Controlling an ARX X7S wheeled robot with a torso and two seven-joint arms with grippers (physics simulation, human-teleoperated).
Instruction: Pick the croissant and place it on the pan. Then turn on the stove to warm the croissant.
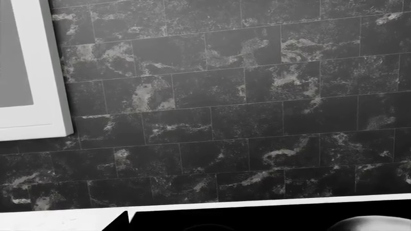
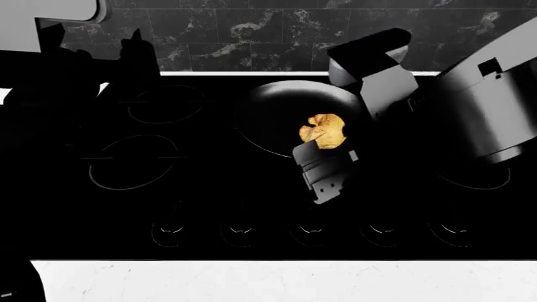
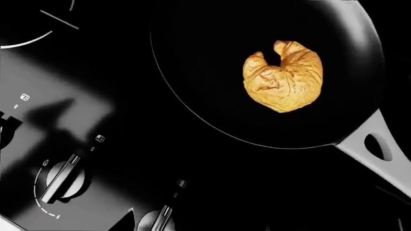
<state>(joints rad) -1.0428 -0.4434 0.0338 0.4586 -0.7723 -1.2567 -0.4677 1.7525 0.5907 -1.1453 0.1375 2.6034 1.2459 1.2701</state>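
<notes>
croissant: small golden-yellow glossy curled croissant (image 3: 284, 77) lies inside the round black frying pan (image 3: 205, 72), toward one side, free of any grip.
pan: sits on the flat glossy black glass stove (image 2: 201, 189); its light grey handle (image 3: 372, 144) points off the rim.
controls: round knobs (image 3: 61, 177) line the stove's front edge.
right end effector: (image 2: 326, 173) hangs just in front of the croissant; cannot tell whether its fingers are apart.
left end effector: cannot tell; dark against the stove.
wall: dark marbled tile wall (image 1: 244, 106) stands behind the stove.
</notes>
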